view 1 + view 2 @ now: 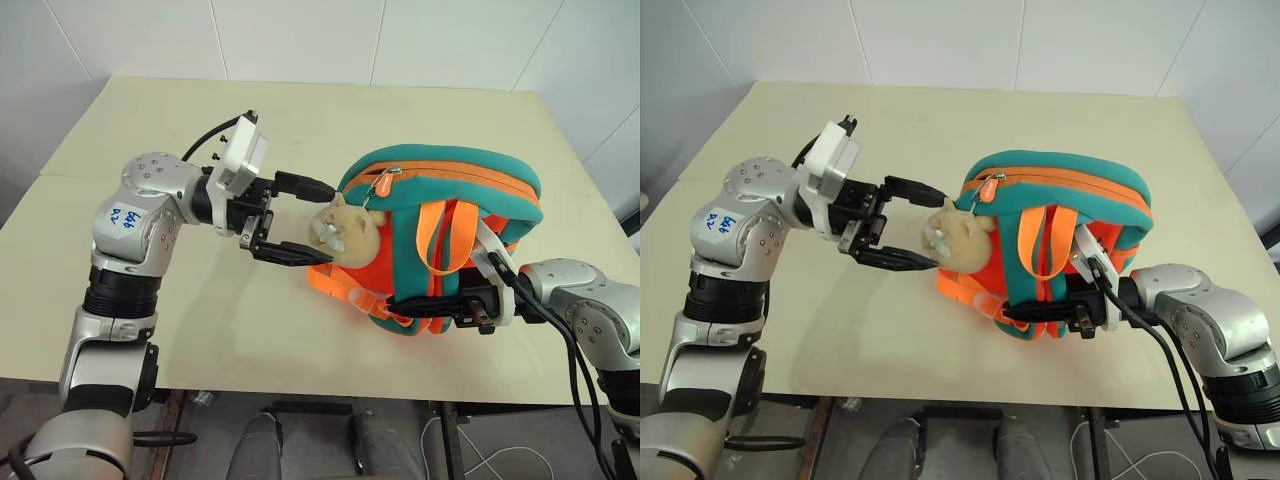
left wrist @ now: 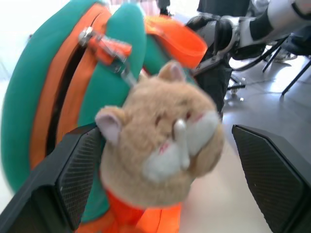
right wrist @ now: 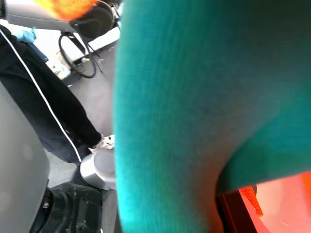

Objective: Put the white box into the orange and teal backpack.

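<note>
The orange and teal backpack (image 1: 455, 172) stands on edge at the middle right of the table, its zipper line on top and orange straps hanging down its near face. A beige plush toy (image 1: 350, 232) hangs at its left end. My left gripper (image 1: 322, 225) is open, level with the toy, one finger above it and one below, their tips beside the toy. In the left wrist view the plush toy (image 2: 165, 145) sits between the fingers (image 2: 73, 179). My right gripper (image 1: 1025, 315) is shut on the backpack's lower near edge. The white box is out of view.
The beige table (image 1: 200, 330) has bare room to the left and behind the backpack; its front edge runs just below my right gripper. A white tiled wall stands behind. A person's dark trouser leg (image 3: 43, 97) shows past the backpack in the right wrist view.
</note>
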`<state>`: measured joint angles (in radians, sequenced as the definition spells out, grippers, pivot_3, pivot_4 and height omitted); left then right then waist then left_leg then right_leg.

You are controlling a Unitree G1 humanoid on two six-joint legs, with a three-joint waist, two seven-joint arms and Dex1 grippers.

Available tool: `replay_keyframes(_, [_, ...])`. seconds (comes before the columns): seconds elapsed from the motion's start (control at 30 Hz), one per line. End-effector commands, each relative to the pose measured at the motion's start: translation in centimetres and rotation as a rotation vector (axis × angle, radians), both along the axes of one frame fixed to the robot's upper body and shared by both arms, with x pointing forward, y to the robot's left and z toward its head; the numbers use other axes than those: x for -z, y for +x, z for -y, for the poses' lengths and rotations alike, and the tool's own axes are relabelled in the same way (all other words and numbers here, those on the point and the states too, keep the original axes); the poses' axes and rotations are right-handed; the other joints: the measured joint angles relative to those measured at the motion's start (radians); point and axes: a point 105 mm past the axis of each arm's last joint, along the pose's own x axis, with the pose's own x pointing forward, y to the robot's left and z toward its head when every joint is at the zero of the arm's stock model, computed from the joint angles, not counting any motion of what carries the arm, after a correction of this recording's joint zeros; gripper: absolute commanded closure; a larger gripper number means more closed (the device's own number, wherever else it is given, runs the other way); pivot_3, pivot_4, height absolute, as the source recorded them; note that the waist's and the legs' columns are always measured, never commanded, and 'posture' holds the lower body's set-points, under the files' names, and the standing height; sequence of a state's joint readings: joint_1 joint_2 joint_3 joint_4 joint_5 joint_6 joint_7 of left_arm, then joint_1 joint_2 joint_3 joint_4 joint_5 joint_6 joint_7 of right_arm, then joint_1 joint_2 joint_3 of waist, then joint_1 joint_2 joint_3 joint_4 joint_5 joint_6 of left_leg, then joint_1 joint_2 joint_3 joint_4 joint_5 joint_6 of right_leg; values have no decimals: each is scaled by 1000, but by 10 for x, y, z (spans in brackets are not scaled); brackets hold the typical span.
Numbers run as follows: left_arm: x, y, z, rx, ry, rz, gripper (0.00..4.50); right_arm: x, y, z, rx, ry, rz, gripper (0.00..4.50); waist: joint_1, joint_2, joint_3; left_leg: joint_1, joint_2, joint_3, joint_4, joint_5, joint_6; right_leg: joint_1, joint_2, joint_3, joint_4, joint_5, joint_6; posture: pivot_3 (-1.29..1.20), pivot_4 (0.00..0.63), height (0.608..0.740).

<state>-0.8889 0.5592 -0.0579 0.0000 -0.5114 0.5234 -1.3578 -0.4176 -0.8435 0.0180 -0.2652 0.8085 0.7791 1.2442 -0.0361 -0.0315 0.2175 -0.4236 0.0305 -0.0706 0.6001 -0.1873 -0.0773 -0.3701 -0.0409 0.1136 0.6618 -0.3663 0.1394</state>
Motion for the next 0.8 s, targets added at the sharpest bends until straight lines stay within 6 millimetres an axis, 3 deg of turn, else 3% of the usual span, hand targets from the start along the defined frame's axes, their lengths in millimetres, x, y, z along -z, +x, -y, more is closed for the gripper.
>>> replay_keyframes(0.03, [-1,-7,6,15,-14,21,12,-1,0,-3,-18,3,12,4500,0,0,0,0,0,0,0,0,0,0,0,0,0,0,0,0,150,740])
replay_keyframes(0.2, [15,5,15,-38,33,84,12,-2,0,-6,-35,4,21,4500,3,0,0,0,0,0,0,0,0,1,0,0,-2,0,0,0,150,740])
replay_keyframes(0.33, [13,8,21,-67,-2,94,12,-4,1,-8,-41,5,28,4500,2,0,0,0,0,0,0,0,0,1,0,0,-2,0,0,0,150,740])
replay_keyframes(0.43, [10,5,26,-60,-33,88,622,-5,1,-9,-41,8,32,4500,3,0,0,0,0,0,-1,0,0,1,0,0,-2,0,0,0,150,740])
replay_keyframes(0.63, [3,4,24,-61,-42,105,2429,-5,2,-9,-32,12,42,4500,2,0,0,0,0,0,-1,0,0,1,0,0,-2,0,0,0,150,740])
replay_keyframes(0.73, [-5,8,8,-79,21,135,3173,-5,2,-8,-30,12,44,4500,0,0,0,0,0,0,-1,0,0,1,0,0,-2,0,0,0,150,740])
replay_keyframes(0.8, [-14,18,-10,-129,64,161,3173,-5,1,-7,-29,10,44,4500,-1,0,0,0,0,0,-2,0,0,0,0,0,-2,0,0,0,150,740])
